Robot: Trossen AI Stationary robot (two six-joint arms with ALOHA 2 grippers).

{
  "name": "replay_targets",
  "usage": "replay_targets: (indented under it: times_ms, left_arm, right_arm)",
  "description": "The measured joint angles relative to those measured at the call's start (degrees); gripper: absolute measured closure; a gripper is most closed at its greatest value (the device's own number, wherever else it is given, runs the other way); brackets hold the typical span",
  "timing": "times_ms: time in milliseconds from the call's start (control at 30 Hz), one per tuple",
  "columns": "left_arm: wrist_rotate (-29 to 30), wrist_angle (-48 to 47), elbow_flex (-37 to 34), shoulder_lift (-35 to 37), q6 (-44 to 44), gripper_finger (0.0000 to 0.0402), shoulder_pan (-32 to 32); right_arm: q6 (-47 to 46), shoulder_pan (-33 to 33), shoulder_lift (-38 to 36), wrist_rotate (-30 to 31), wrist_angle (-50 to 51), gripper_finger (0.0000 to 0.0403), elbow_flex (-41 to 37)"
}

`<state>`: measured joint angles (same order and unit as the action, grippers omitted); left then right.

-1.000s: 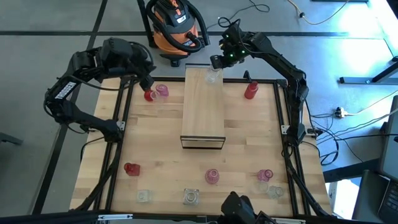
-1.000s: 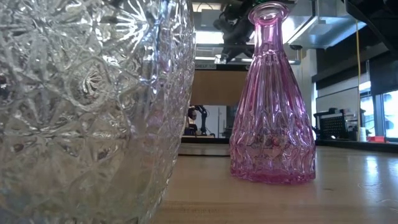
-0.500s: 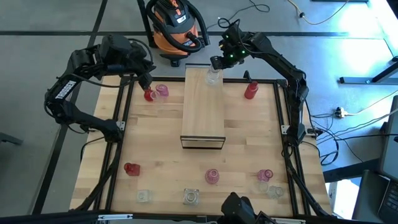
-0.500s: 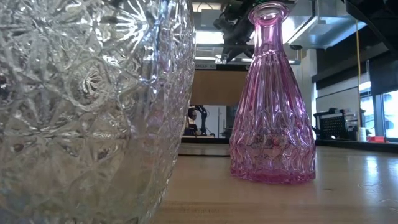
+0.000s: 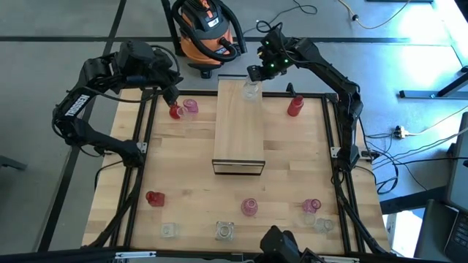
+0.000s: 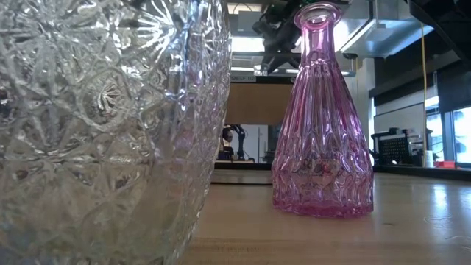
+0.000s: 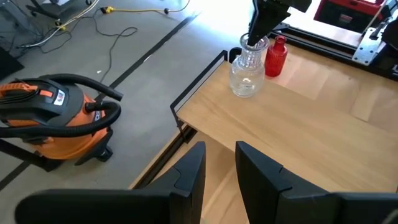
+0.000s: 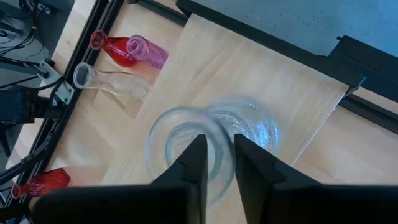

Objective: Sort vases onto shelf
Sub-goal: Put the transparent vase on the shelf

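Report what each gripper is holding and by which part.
The right gripper holds the clear vase by its rim, one finger inside the mouth, one outside; the vase stands on the shelf. The left gripper holds nothing.

Vase (image 5: 250, 90) on shelf's (image 5: 239, 128) far end
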<state>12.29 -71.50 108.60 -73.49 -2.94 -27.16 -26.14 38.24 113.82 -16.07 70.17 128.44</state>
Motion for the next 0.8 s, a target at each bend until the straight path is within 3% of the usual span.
replay_targets:
  times_ms: [233, 467, 667, 800]
  left_arm:
    - [0.00, 0.00, 0.01, 0.00, -0.04, 0.0321, 0.00]
    - [-0.56, 0.00, 0.02, -0.38, -0.10, 0.0321, 0.00]
    - [-16.08, 1.40, -2.68, -3.04, -0.01, 0.0321, -2.62]
    - [-24.01, 9.03, -8.77, -5.76, 1.04, 0.0321, -4.24]
  right_arm:
    - [-0.07, 0.00, -0.09, -0.01, 0.06, 0.0273, 0.02]
    - [-0.10, -0.01, -0.93, 1.69, -0.10, 0.0256, 0.02]
    - [-0.10, 0.04, -4.03, 4.19, -0.26, 0.0257, 0.02]
    - [-0.06, -0.53, -6.79, 5.05, -0.24, 0.0258, 0.07]
